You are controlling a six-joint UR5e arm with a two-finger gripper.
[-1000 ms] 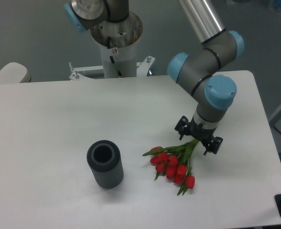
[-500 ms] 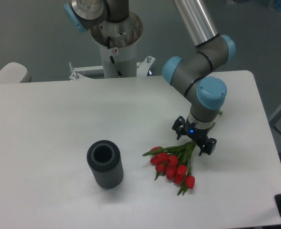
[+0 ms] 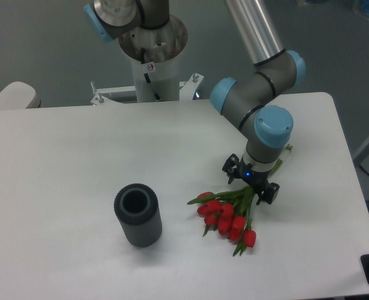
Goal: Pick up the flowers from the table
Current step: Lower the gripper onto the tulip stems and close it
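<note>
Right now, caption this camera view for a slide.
Gripper over the stems of the flowers lying on the table, cylinder standing nearby.

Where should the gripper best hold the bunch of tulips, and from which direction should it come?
Probably on the green stems of the tulips, just above the red buds, where the bunch narrows. Come from above: the bunch lies flat on the table, and the gripper hangs right over the stems.

Even cool light, soft shadows
</note>
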